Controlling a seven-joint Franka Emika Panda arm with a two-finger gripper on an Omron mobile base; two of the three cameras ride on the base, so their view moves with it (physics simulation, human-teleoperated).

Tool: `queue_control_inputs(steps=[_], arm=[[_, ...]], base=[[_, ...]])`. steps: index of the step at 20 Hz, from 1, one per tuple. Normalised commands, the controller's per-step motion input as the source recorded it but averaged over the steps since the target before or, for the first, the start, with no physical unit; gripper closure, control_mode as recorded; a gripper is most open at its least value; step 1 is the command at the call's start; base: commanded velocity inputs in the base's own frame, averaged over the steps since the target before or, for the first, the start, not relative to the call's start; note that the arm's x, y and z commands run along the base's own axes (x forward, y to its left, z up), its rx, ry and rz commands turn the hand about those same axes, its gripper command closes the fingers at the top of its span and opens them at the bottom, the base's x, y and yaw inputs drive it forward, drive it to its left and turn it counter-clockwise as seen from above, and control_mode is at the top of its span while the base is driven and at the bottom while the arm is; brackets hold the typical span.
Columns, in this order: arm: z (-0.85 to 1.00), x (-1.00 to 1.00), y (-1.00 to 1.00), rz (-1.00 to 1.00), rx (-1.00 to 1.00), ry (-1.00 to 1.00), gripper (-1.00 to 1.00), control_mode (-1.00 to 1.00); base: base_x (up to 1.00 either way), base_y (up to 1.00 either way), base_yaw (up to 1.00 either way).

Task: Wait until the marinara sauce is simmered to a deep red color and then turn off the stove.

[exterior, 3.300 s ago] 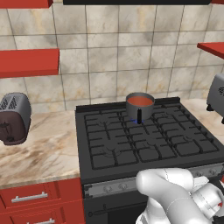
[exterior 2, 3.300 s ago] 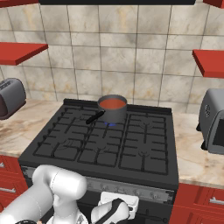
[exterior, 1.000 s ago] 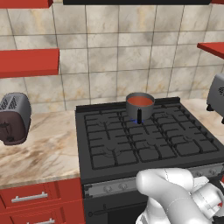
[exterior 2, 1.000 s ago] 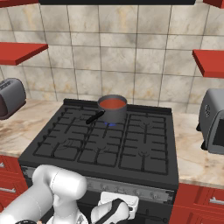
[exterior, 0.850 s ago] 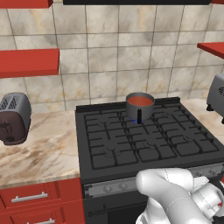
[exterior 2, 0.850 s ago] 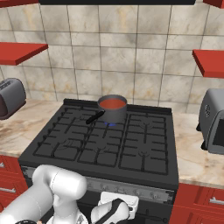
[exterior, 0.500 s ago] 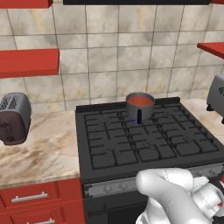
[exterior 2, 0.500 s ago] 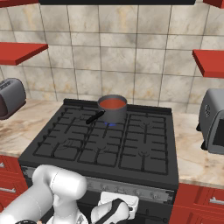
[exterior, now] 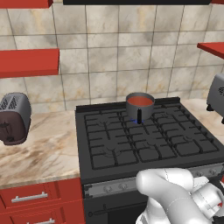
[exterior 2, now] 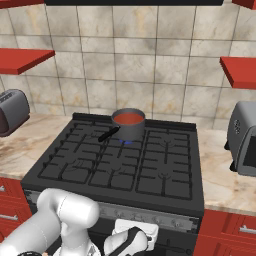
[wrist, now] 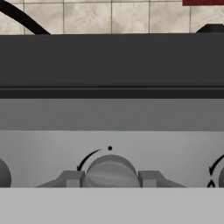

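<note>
Red marinara sauce [exterior: 140, 101] fills a small grey saucepan with a dark handle. It sits on a rear centre burner of the wide black stove [exterior: 135, 144], a small blue flame beneath.

sauce [exterior: 140, 100]: orange-red
saucepan [exterior 2: 128, 131]: grey metal, dark handle
stove [exterior: 144, 144]: black, dark grid grates, grey front strip
knob [wrist: 111, 170]: grey, black arc and dot above it
cabinets [exterior: 39, 199]: red, silver handles
counter [exterior: 39, 151]: beige and brown marble
wall tiles [exterior 2: 150, 65]: mottled beige
shelves [exterior: 28, 62]: red
toasters [exterior: 13, 117]: grey
</note>
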Motion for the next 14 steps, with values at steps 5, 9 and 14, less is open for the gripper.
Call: queue_control_inputs(steps=[5, 9, 14], arm=[[0.0, 0.0, 0.0, 0.0, 0.0, 0.0, 1.0, -1.0], [0.0, 0.0, 0.0, 0.0, 0.0, 0.0, 1.0, -1.0], [0.0, 0.0, 0.0, 0.0, 0.0, 0.0, 1.0, -1.0]], base=[[0.0, 0.0, 0.0], [0.0, 0.0, 0.0], [0.0, 0.0, 0.0]])
